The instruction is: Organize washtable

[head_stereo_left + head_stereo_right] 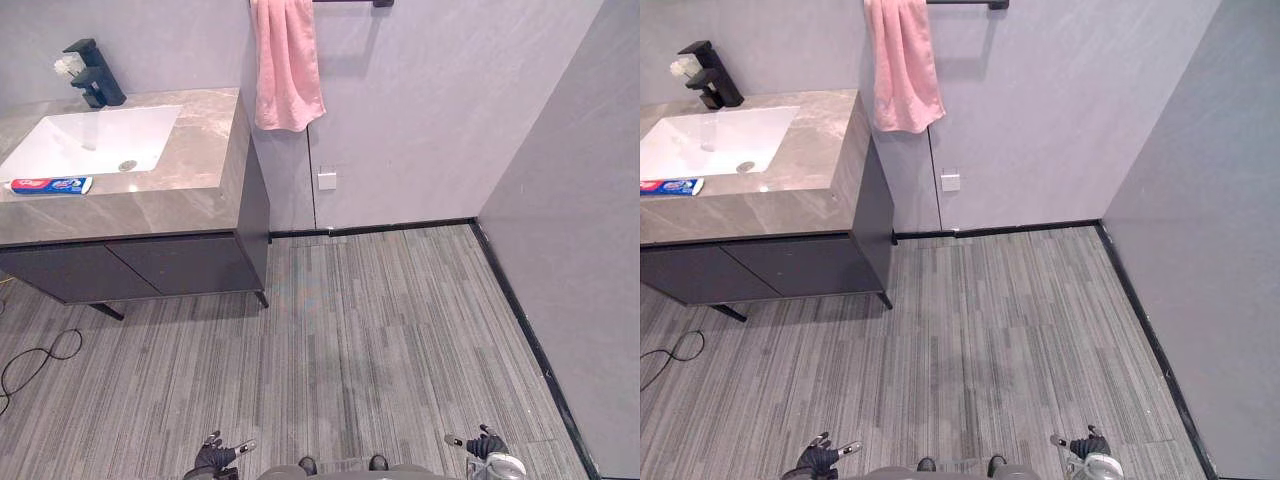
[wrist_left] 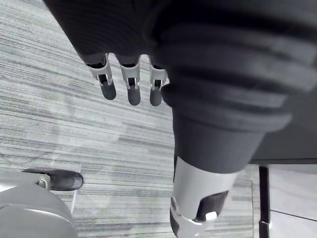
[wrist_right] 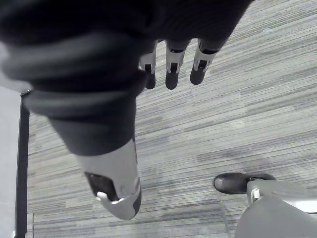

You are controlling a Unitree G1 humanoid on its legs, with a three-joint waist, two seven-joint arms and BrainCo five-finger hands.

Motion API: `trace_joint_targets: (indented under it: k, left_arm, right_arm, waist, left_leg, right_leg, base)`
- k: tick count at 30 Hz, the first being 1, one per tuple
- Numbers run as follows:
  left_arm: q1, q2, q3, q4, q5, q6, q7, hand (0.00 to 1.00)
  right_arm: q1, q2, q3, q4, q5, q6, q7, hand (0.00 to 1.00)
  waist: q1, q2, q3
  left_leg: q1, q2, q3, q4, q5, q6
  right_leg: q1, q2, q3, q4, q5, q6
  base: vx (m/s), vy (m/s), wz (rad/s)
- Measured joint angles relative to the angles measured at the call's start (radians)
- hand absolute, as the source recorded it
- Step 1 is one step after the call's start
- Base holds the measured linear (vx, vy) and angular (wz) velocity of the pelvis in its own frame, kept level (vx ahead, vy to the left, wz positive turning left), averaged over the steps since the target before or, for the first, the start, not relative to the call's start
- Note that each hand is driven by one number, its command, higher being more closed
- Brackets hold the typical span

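Toothpaste tube (image 1: pixel 48 185) flat on washtable (image 1: pixel 192 196), just beside sink (image 1: pixel 90 138)

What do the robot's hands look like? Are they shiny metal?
Not mostly. The left robot hand and the right robot hand both have silver fingers with rounded dark tips, and a thicker silver thumb set apart. A dark ribbed cover, like a chunky black sleeve, wraps the back of each hand and the wrist.

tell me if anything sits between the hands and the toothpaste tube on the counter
Nothing visible does. Only floor lies between the left hand, the right hand and the washtable, where the toothpaste tube lies exposed in front of the sink.
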Motion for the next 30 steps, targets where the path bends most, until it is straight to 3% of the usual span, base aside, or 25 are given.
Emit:
trace_joint_targets:
  k: [12,30]
  left_arm:
    - [-0.011,0.0,-0.002,0.013,0.0,0.0,-0.009,0.0]
    - [-0.005,0.0,-0.011,0.014,0.001,0.002,-0.008,0.0]
  right_arm:
    - [-0.004,-0.003,0.0,0.001,-0.001,0.016,0.0,0.0]
    - [-0.002,0.009,0.002,0.009,-0.001,0.018,0.0,0.0]
  waist:
    - [-0.002,0.009,-0.009]
    - [0.007,-0.018,-0.01]
  left_leg:
    - [0.009,0.0,0.004,-0.006,0.001,0.001]
    - [0.013,0.002,0.049,-0.034,0.0,0.0]
  right_leg:
    - [0.012,0.001,0.001,-0.011,0.006,0.001]
    - [0.004,0.007,0.04,-0.063,0.032,0.006]
  base:
    - [0.0,-0.003,-0.01]
    - [-0.03,-0.026,-0.07]
